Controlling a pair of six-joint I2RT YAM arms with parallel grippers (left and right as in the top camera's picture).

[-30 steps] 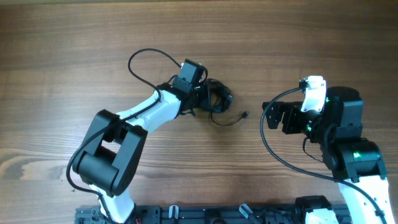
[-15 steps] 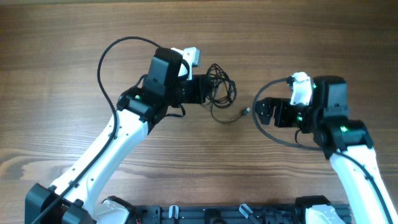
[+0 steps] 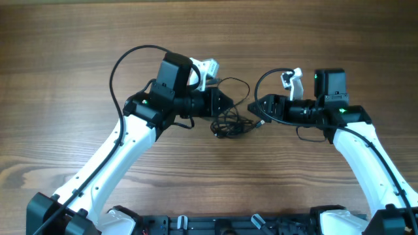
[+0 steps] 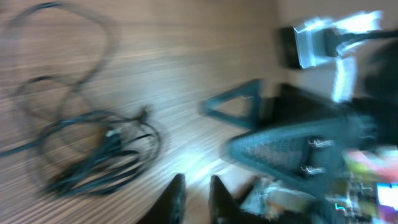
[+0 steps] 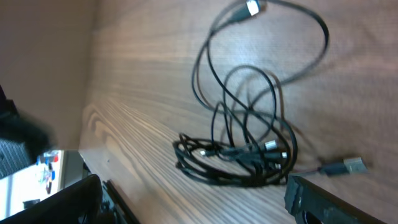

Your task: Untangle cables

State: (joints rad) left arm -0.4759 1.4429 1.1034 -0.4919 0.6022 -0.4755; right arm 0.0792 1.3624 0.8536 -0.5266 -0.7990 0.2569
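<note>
the brown wooden tabletop (image 3: 65, 39) fills the whole view from above. the left arm (image 3: 121, 147), white and black, reaches up from the bottom edge and bends toward the middle. the right arm (image 3: 369, 153) comes up from the other side and points back at it. the two arms face each other, tip to tip, with only a small space between them.

the left tool (image 3: 223, 103) sits just beside the cables. in its own camera its two fingers (image 4: 176, 198) are a little apart, with a thin gap and nothing in it. it holds nothing. the right tool (image 3: 260, 112) is spread wide. its fingers (image 5: 323, 202) show at the two bottom corners of its camera, far apart, and they grip nothing.

the cables (image 3: 230, 124) lie on the tabletop in the middle, between the two tools and a bit nearer the bottom edge. they are thin and black, bunched in a small messy knot. one thin loop (image 3: 236, 81) sticks out of the knot toward the far side. a small silvery plug (image 5: 353, 165) lies beside the knot. a second plug (image 5: 252, 7) sits at the end of the long loop.
</note>
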